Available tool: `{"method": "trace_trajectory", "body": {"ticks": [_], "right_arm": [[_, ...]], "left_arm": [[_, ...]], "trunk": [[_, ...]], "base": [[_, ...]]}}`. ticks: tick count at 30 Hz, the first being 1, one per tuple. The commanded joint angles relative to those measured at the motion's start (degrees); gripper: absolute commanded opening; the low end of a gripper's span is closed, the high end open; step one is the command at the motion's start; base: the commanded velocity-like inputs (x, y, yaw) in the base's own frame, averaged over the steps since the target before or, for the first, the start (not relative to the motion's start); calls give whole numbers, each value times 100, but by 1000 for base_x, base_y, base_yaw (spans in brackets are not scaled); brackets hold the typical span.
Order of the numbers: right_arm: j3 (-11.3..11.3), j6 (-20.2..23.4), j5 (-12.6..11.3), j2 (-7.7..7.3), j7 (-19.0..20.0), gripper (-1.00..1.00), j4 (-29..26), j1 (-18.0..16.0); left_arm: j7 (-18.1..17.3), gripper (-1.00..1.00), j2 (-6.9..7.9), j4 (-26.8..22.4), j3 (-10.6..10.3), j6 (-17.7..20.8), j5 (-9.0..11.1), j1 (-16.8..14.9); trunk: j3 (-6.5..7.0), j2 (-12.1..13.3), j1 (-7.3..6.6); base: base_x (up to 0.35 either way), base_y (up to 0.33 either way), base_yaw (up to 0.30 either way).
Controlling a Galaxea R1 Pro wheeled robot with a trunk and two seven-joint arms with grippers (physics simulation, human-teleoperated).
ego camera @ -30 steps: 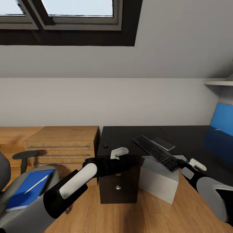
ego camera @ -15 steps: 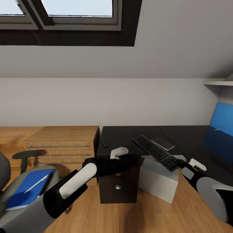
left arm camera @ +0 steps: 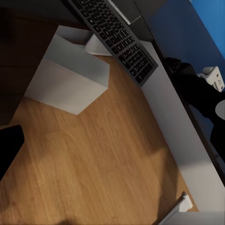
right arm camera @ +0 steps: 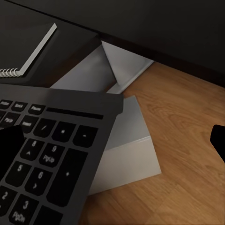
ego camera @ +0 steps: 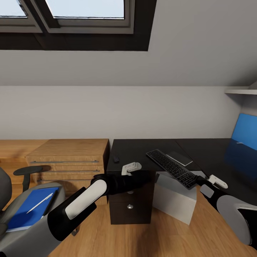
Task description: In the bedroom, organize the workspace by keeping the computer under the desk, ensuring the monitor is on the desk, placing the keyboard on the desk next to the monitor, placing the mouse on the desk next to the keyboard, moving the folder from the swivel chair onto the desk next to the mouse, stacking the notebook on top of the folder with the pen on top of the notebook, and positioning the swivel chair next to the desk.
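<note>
Keyboard jutting over the desk edge

Hidden behind the keyboard [ego camera: 172, 168], the right gripper [ego camera: 195, 181] has its fingers out of sight in the head view; it is wide open by the near end of the board, which rests on the desk [ego camera: 142, 151]. Beneath it stands the computer [ego camera: 175, 198]; beyond lies the notebook [ego camera: 180, 158]. I cannot tell whether the left gripper [ego camera: 151, 175] is parted. Far to its left, the swivel chair [ego camera: 21, 217] carries the folder [ego camera: 26, 210] and pen [ego camera: 40, 202]. Nothing has shifted since half a second ago.

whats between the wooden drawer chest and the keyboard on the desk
In the head view, the small dark mouse lies on bare black desk between chest and keyboard.
</note>
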Motion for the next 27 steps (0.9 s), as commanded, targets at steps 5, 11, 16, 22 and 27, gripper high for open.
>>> {"method": "trace_trajectory", "body": {"ticks": [5, 11, 16, 22, 27], "right_arm": [[-26, -21, 4, 10, -8, 100, 7, -4], [-37, -3, 6, 133, -15, 100, 5, -4], [-38, 2, 4, 143, -16, 100, 12, -4], [-32, -6, 10, 197, -9, 100, 76, -4], [-38, -21, -14, 251, 19, 100, 127, 1]], "left_arm": [[45, 100, 3, -10, -5, -10, 45, -7], [56, 100, 3, -2, -12, -17, -26, -8], [44, 100, -2, 177, 1, -22, -463, -8], [29, 100, 5, 313, 35, -25, -802, -5], [27, 100, 10, 354, 48, -28, -898, -6]], "trunk": [[-7, -4, 0], [-7, -4, 0], [-7, -4, 0], [-7, -4, 0], [-7, -4, 0]], "base": [[0, 0, 0], [-219, 0, 0], [-61, 0, 0], [-18, 0, 0], [-5, 0, 0]]}}
